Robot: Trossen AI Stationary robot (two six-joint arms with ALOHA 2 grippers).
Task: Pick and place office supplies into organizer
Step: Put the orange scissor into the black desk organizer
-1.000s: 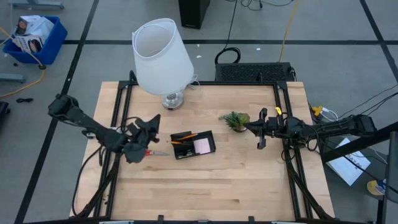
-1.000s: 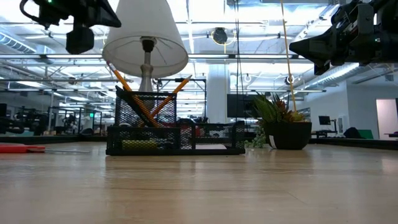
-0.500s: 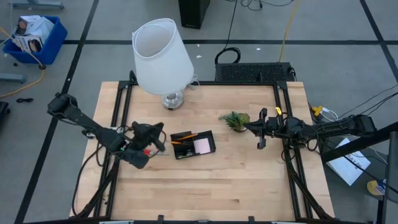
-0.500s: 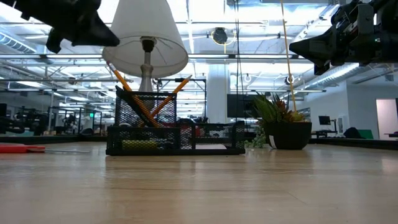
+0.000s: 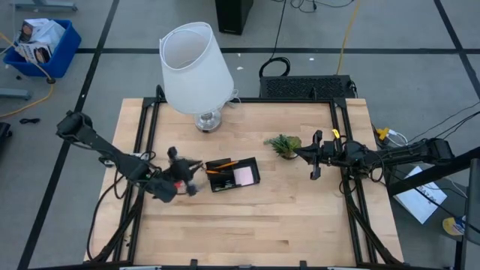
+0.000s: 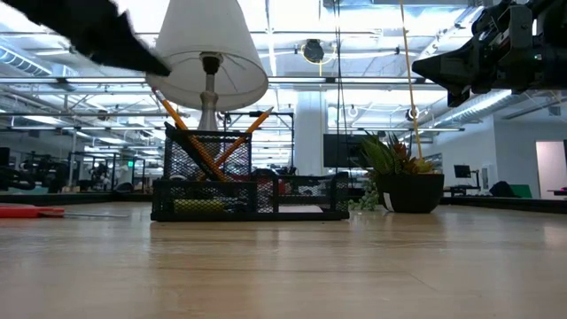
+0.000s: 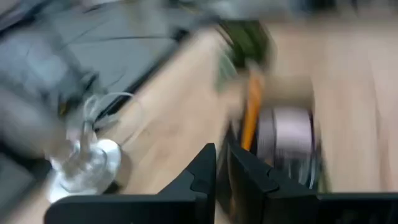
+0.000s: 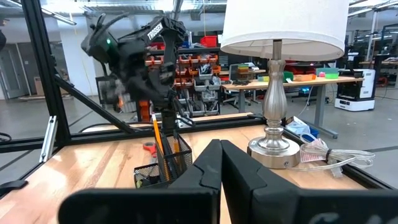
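Observation:
The black mesh organizer point(image 5: 234, 174) stands mid-table, with orange pencils point(image 6: 190, 142) leaning in its tall cup and a pink sticky-note pad point(image 5: 243, 176) in a low compartment. Red-handled scissors point(image 6: 31, 211) lie flat on the table to its left, also seen in the right wrist view point(image 8: 148, 147). My left gripper point(image 5: 191, 174) hovers above the table just left of the organizer, over the scissors, with its fingers point(image 7: 205, 177) slightly open and nothing between them. My right gripper point(image 5: 300, 153) waits shut beside the plant, off the table.
A big white lamp point(image 5: 195, 67) stands on the far-left part of the table behind the organizer. A small green plant point(image 5: 285, 145) in a dark pot sits right of the organizer. Bare wood stretches along the near half of the table.
My left gripper has swung a little toward the table's near edge and turned its fingers toward the organizer; it is still moving, as its wrist view is smeared. The scissors and organizer have stayed where they were.

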